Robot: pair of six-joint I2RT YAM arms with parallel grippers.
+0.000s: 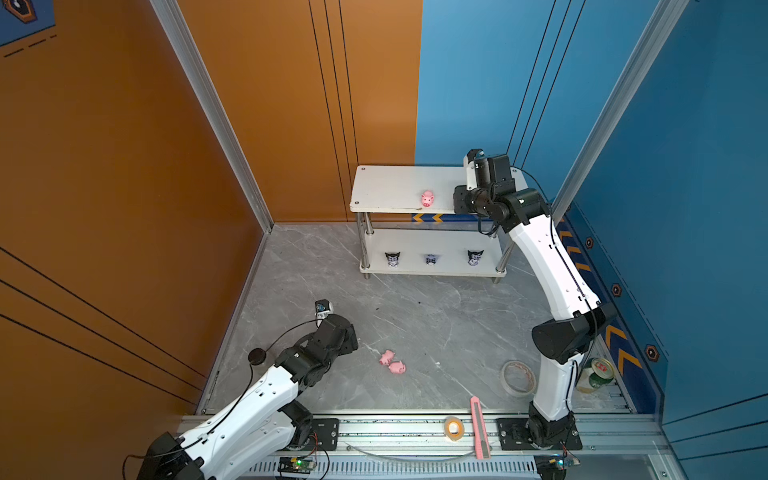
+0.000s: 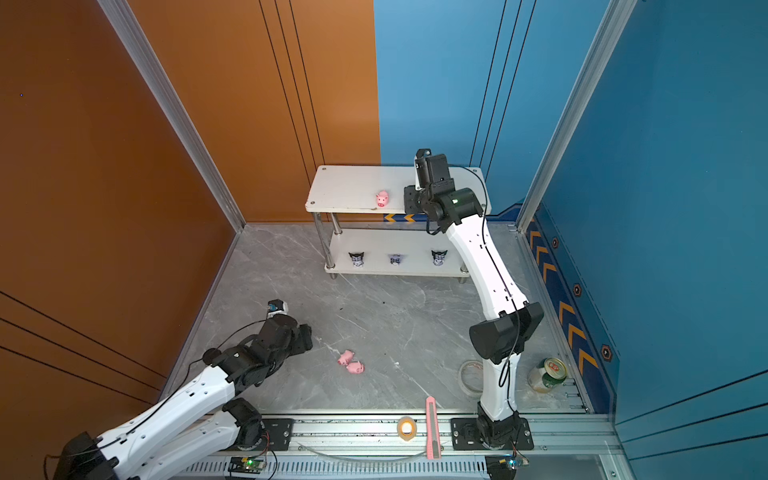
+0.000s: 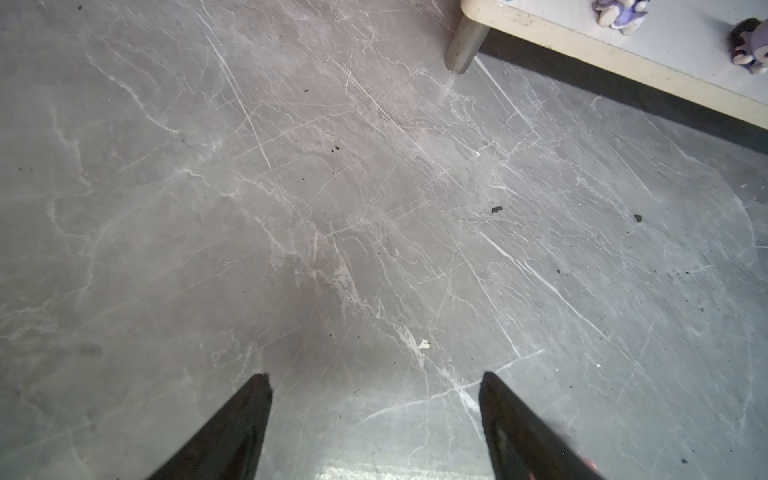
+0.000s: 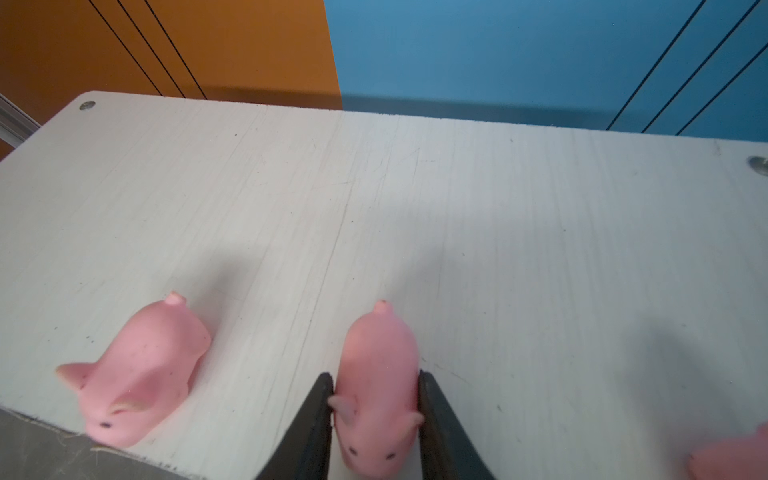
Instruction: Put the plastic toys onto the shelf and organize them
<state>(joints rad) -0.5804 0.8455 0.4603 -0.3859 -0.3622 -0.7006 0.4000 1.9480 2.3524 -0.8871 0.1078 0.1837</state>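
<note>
The shelf (image 1: 386, 187) stands at the back, its top board (image 4: 415, 208) filling the right wrist view. My right gripper (image 4: 375, 376) is shut on a pink pig (image 4: 378, 386) resting on that board near its front edge. A second pig (image 4: 141, 374) stands beside it, and part of a third (image 4: 731, 457) shows at the frame's edge. In both top views one pig (image 1: 427, 198) shows beside the right wrist. Two more pigs (image 1: 387, 357) (image 1: 397, 368) lie on the floor. Three purple figurines (image 1: 392, 258) (image 1: 432, 259) (image 1: 475, 257) line the lower board. My left gripper (image 3: 374, 376) hangs open over bare floor.
A clear tape roll (image 1: 518, 378) and a green can (image 1: 598, 374) sit by the right arm's base. A small tape roll (image 1: 454, 428) and the pink utility knife (image 1: 478, 428) lie on the front rail. Walls close in on three sides.
</note>
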